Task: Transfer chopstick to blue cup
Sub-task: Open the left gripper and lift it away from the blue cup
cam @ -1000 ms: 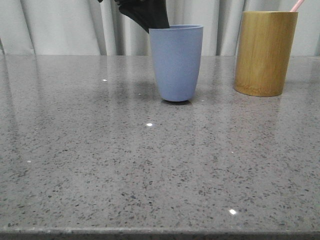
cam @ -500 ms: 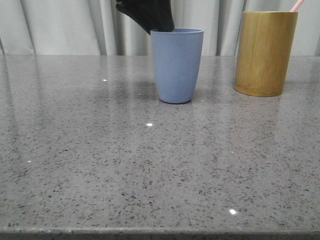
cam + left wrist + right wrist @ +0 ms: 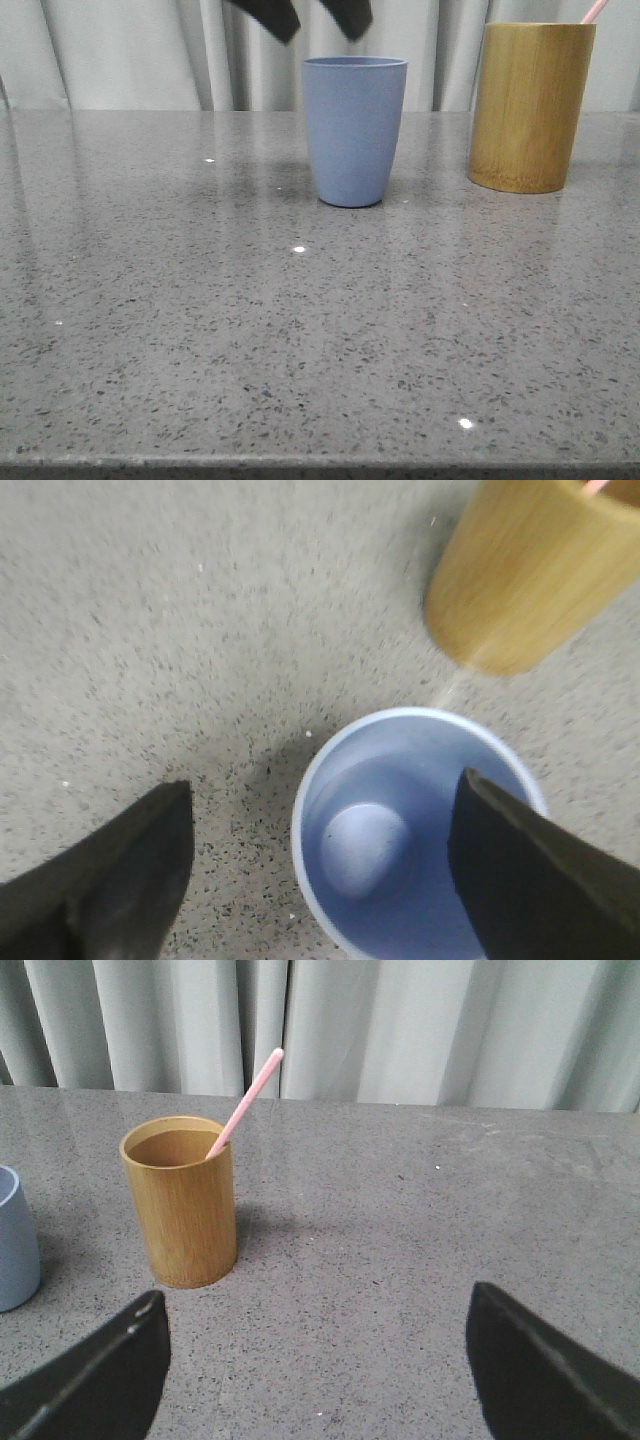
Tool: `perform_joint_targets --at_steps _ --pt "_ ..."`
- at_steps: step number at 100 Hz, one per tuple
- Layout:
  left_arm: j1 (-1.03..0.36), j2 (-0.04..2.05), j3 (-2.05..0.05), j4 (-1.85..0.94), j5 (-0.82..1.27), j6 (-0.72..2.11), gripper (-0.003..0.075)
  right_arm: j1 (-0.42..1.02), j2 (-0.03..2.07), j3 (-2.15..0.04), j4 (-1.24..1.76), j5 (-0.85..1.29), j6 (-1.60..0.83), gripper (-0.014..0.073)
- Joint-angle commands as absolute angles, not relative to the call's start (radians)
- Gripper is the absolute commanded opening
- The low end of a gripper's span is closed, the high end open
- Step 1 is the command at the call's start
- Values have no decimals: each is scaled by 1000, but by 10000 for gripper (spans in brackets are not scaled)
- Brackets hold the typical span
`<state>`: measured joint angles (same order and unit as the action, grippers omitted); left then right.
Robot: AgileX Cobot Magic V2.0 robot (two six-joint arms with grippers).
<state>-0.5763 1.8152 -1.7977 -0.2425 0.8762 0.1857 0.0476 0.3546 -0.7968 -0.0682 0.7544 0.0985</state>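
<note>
Since a second ago the left gripper point(image 3: 315, 18) has let go of the blue cup point(image 3: 355, 130) and lifted off it. Back then it was clamped on the rim and the cup sat slightly tipped; now the cup stands flat on the desk point(image 3: 300, 330) at upper centre of the front frame, with the jaws spread wide just above the rim, touching nothing. From the left wrist camera you look straight down into the cup and it's empty.

One pink chopstick point(image 3: 245, 1102) is leaning in the bamboo holder point(image 3: 182, 1200) at left of centre in the right wrist view, its tip poking above the rim; can't tell if there's a second one inside. The right gripper point(image 3: 315, 1380) hangs well back from the holder, jaws spread, holding nothing.

So my read: cup placement looks done and the actual transfer hasn't started. Next move probably calls for the right arm to come in over the holder, pinch the stick near its exposed top, and pull it straight up so the holder doesn't tip.
</note>
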Motion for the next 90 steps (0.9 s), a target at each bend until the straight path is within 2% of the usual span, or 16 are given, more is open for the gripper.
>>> perform_joint_targets --at_steps 1,24,43,66,90 --pt "-567 1708 -1833 -267 836 140 524 43 374 -828 -76 673 93 603" --pt "-486 1617 -1809 -263 838 120 524 43 374 -828 -84 674 93 603" --pt "-389 1519 -1698 -261 841 119 524 43 374 -828 -86 675 93 603" --pt "-293 1342 -1443 -261 754 119 508 43 374 -828 -86 675 93 603" --pt "-223 1069 -1099 -261 665 108 504 43 374 -828 -86 678 93 603"
